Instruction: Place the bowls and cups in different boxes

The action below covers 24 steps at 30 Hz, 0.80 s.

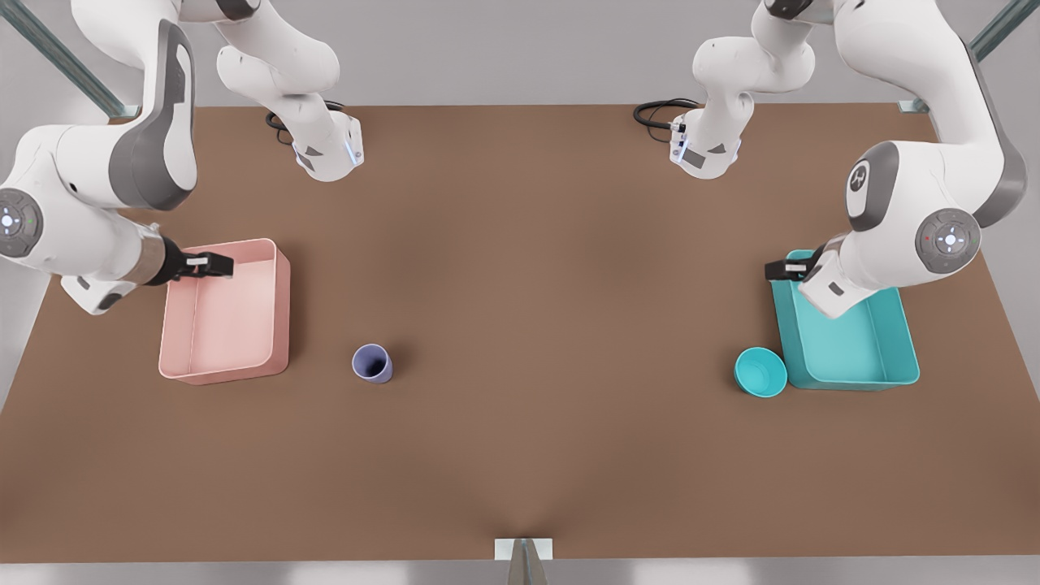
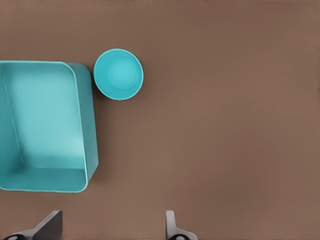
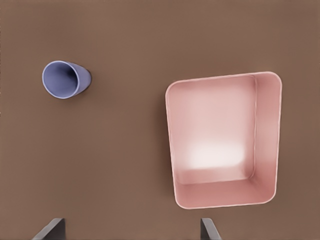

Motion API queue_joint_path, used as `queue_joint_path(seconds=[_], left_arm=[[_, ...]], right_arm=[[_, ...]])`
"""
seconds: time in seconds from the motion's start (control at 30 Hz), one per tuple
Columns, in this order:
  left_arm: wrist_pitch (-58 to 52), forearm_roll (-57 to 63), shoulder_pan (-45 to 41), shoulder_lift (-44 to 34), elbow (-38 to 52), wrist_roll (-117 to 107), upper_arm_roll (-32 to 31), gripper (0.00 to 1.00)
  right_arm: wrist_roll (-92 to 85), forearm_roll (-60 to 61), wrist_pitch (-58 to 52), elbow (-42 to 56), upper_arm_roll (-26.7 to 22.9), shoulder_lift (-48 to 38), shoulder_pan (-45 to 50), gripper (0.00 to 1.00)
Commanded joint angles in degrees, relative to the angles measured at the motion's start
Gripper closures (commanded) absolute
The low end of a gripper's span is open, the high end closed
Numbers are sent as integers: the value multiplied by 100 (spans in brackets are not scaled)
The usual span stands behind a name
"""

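Observation:
The teal bowl stands upright on the table, right beside a near corner of the teal box. My left gripper hovers open above the far edge of that box, on the front view's right. The lavender cup stands upright a little way from the pale pink box. My right gripper is open above the pink box's far edge, on the front view's left. Both boxes hold nothing.
The brown table stretches wide between the two boxes. Black cables lie near the arm bases at the back edge. A small bracket sits at the middle of the front edge.

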Motion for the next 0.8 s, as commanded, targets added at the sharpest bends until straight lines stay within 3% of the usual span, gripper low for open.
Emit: queue_joint_path(seconds=[0.0, 0.1, 0.17, 0.23, 0.37, 0.57, 0.77], left_arm=[[179, 3, 2, 2, 3, -202, 0, 0], [275, 21, -41, 107, 3, -202, 0, 0], [1530, 706, -499, 1238, 81, -333, 0, 0], [2620, 960, -472, 1969, 170, -351, 0, 0], [4177, 1145, -393, 2410, -357, -334, 26, 0], [4230, 1216, -253, 2419, -1192, -360, 88, 0], [4537, 1242, -262, 2568, -1184, -351, 88, 0]], right_arm=[[-40, 16, 371, -20, -2, -17, -5, 0], [-102, 270, 652, 85, 51, 439, 65, 0], [4, 358, 1617, 639, 77, 1510, 461, 0], [416, 569, 2400, 648, 86, 1995, 627, 0], [1199, 604, 3553, 613, 86, 2698, 892, 0], [1191, 824, 3992, -72, 121, 2576, 944, 0], [1112, 833, 4353, -1083, 253, 2066, 1006, 0]])
